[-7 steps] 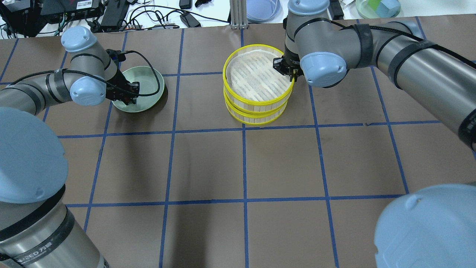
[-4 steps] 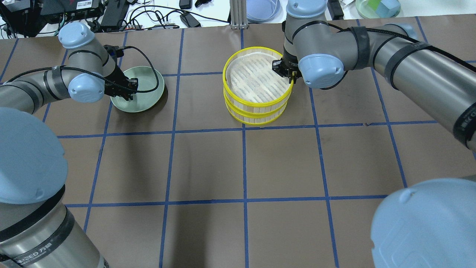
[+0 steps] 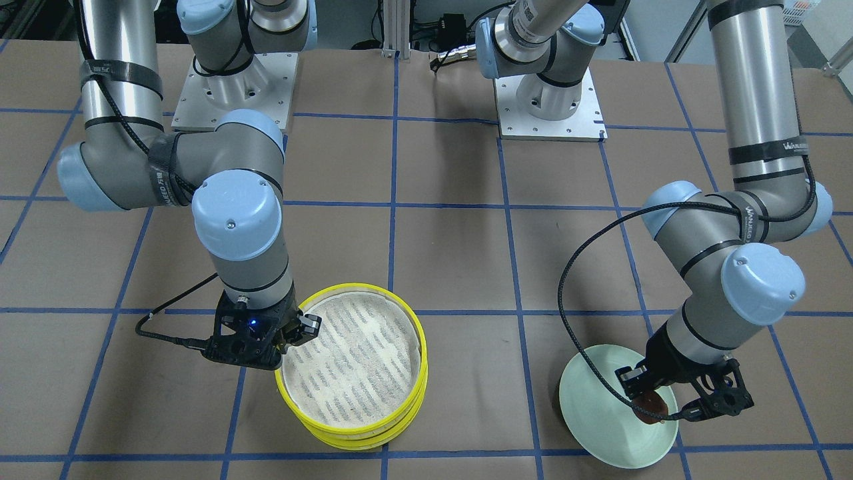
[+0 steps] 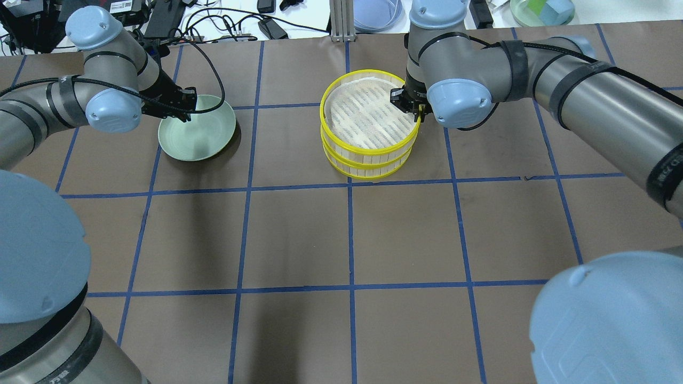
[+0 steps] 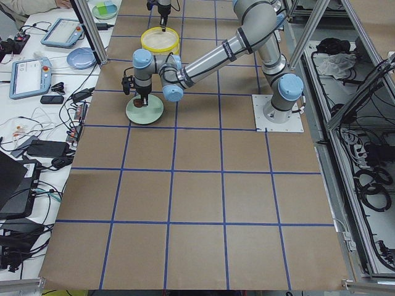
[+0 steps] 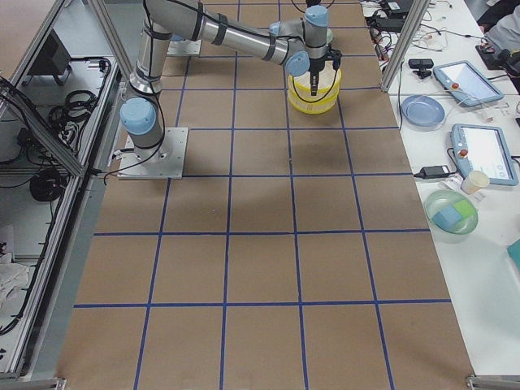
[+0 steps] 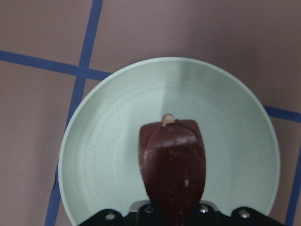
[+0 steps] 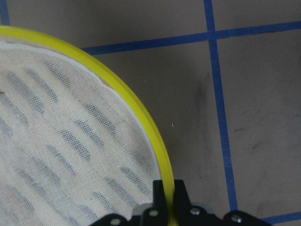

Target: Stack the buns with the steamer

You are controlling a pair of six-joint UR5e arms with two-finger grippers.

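Note:
The steamer is two yellow-rimmed trays stacked at mid-table: the top tray sits on the lower tray. My right gripper is shut on the top tray's yellow rim at its right edge, and also shows in the front view. My left gripper is shut on the dark reddish-brown bun and holds it just above the pale green plate. The bun also shows in the front view. The top tray's liner is bare. The cream-white bun is out of view.
The plate stands left of the steamer, about one grid square away. An aluminium post, cables, a blue dish and a green bowl lie beyond the table's far edge. The arm base plates sit on the robot's side.
My left gripper has closed on the brown bun and risen a little over the plate. My right gripper and the top tray have shifted slightly.

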